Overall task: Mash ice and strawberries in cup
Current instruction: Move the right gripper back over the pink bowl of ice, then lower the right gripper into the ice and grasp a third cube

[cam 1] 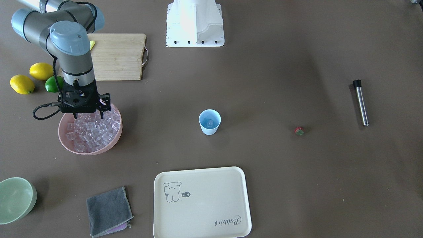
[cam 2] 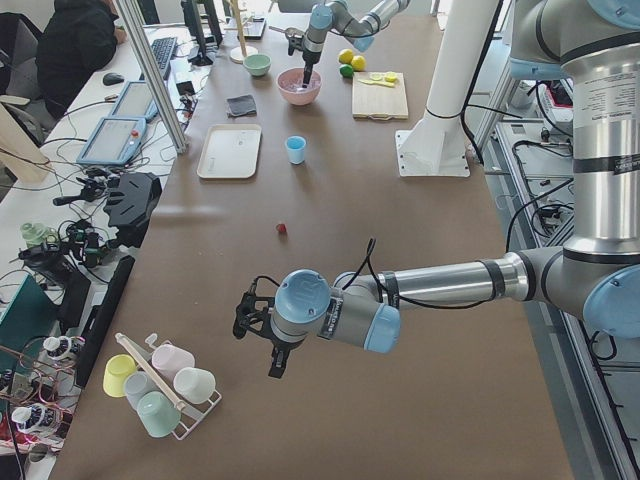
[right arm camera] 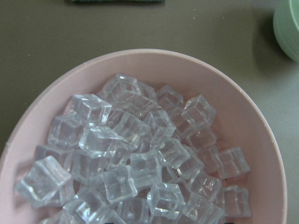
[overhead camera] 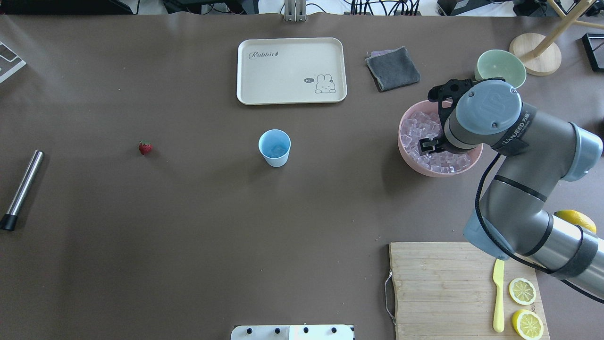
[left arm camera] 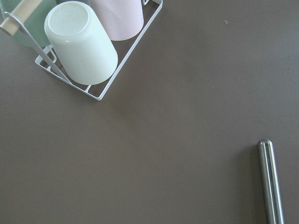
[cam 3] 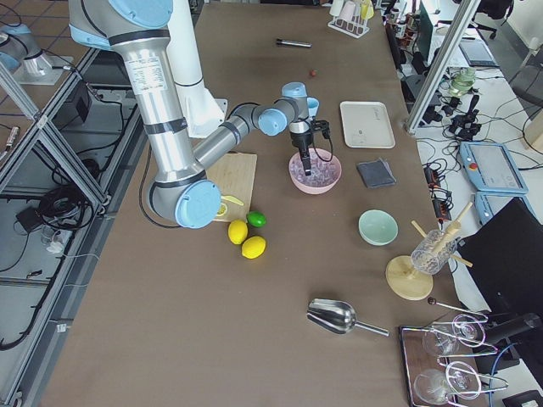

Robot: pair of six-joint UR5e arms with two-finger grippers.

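Right hand (cam 1: 88,116) spread wide, apparently empty, tips at the heaped ice (right arm camera: 140,158) in the pink bowl (cam 1: 82,152), well apart from the cup (cam 1: 209,122). Risk: slick packed cubes could squirt from a closing pinch over the rim, or a high release could tip the light cup. Cup upright, long axis vertical, mouth up, seemingly one cube inside; strawberry (cam 1: 299,131) lies on the cup's far side from the bowl.
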